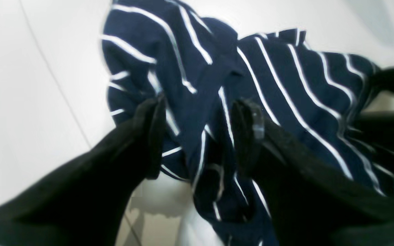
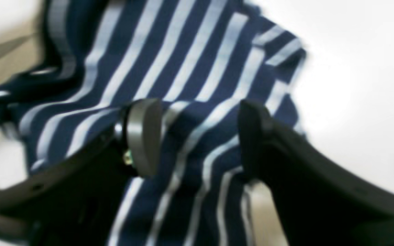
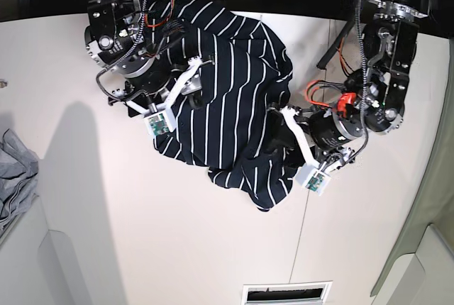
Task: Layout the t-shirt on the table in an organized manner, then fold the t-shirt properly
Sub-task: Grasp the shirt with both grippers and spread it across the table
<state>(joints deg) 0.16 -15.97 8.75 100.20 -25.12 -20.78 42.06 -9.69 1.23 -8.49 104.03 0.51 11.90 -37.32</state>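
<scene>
From the left wrist camera we see the left gripper (image 1: 198, 133) with its two matte black fingers spread wide apart and nothing clamped between them. The t-shirt (image 1: 286, 99) lies beyond and beneath the fingertips, soft navy fabric with thin white stripes, bunched into folds. The smooth white table (image 1: 29, 102) shows off to the finger's left, crossed by a thin dark seam.

From the right wrist camera the right gripper (image 2: 197, 136) also stands open, one rounded grey pad and one black finger well apart, with striped cloth passing under the gap but not pinched. The picture is blurred, so the stripes look broad and pale. Bare tabletop lies past the far finger.

In the base view the shirt sits as a crumpled, irregular heap (image 3: 227, 113) between the two arms, not spread flat. The right gripper (image 3: 190, 81) is over its left edge; the left gripper (image 3: 284, 124) is at its opposite side. A plain grey cloth (image 3: 14, 177) lies well apart from both.
</scene>
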